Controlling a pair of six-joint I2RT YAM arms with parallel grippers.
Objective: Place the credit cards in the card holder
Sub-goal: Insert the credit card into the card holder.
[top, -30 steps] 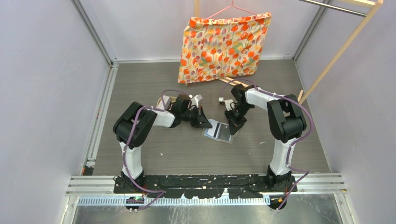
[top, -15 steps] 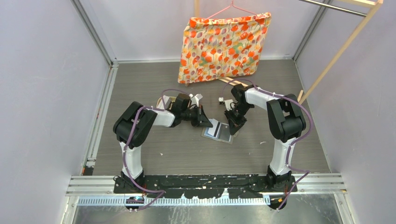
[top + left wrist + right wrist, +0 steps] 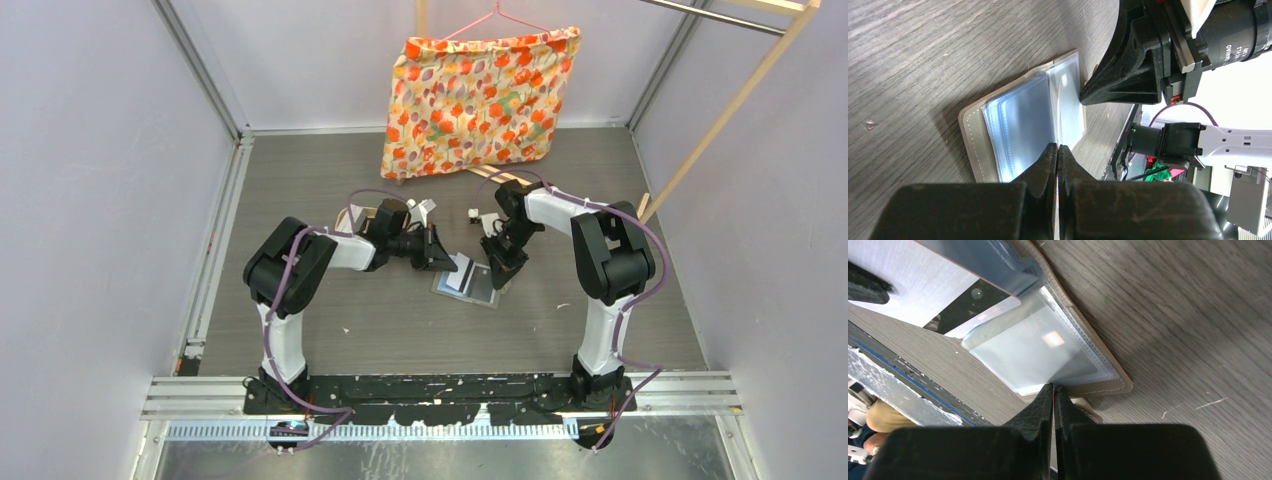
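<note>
Just below the middle of the overhead frame, the left gripper (image 3: 441,262) is clamped on a white card with a dark stripe (image 3: 460,272), holding it slanted over the open card holder (image 3: 480,292), which lies flat on the grey table (image 3: 400,330). Over the past second the left gripper edges slightly toward the upper right and the card tips a little steeper. The right gripper (image 3: 497,275) does not move. Its jaws are pressed together at the holder's right edge, and whether they pinch a clear pocket sheet cannot be told. In the right wrist view the card (image 3: 913,285) sits in the upper left, above the pale pockets (image 3: 1048,350) and outside them. The shift looks like a small correction of the angle. The card probably still has to be lined up with a pocket mouth before it can slide in.
</note>
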